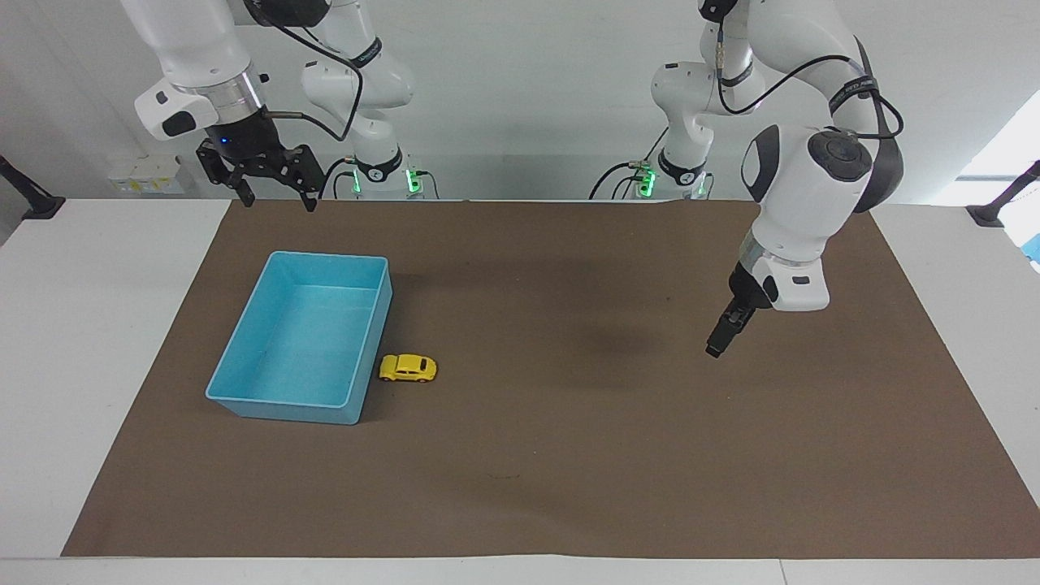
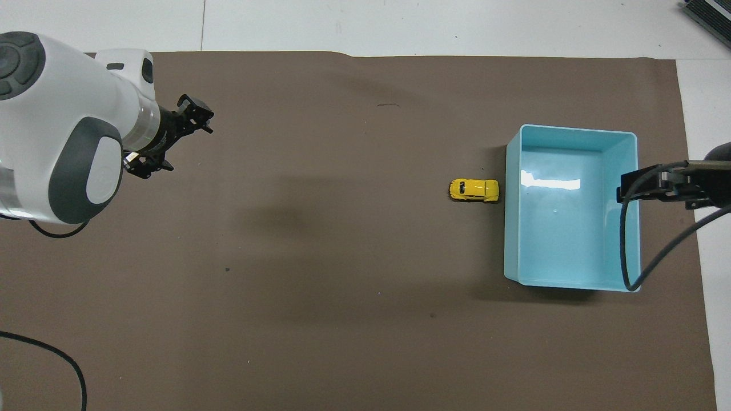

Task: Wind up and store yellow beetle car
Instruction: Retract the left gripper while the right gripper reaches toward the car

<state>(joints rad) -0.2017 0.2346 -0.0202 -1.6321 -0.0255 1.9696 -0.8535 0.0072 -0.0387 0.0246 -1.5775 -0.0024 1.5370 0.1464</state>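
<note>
Well apart: yellow beetle car (image 1: 408,368) beside bin (image 1: 244,357); left gripper (image 1: 715,349) aloft

A: Any writing to call out here, a label, a number, a brand?

B: Nothing that can be read. There's small lettering on the dark band (image 1: 851,84) around the left arm's upper link, but it can't be made out.

A: And on the right arm?

B: Same story: its dark band (image 1: 367,54) carries pale print, unreadable from here.
</note>
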